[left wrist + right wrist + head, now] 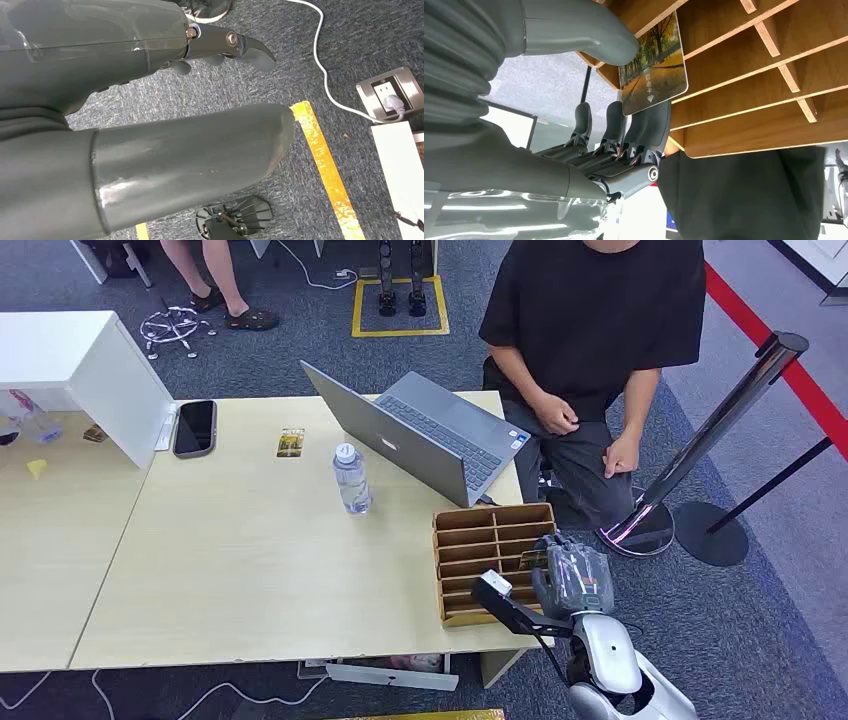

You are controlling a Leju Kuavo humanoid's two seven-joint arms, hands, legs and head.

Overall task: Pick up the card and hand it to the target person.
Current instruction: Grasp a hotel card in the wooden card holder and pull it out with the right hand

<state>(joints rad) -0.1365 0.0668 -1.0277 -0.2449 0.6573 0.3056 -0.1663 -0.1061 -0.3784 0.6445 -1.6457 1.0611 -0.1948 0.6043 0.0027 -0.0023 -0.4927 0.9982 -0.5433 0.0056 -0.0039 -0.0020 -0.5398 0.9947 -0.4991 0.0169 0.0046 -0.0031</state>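
Right now the robot's right hand (572, 578) sits at the near right corner of the wooden organizer (470, 565), the slotted box on the light wooden table (240, 570). From the wrist camera the card (653, 65), printed with an autumn tree scene, is pinched between the thick grey thumb (584, 30) and the darker fingers (646, 125), and it lies right against the organizer's wooden dividers; whether it is fully out of its slot I cannot tell. The left hand (150, 125) hangs low over the grey carpet, holding nothing, its thumb and fingers apart. A person in a black shirt (600, 310) sits just beyond the table's right end, both hands resting at the knees, near the organizer but not touching it. On the table stand a clear water bottle (351, 478) and an open grey laptop (420, 435), with a dark phone (195, 427) and a second small card (291, 443) farther back. A stanchion post (700, 455) stands to the right of the person.
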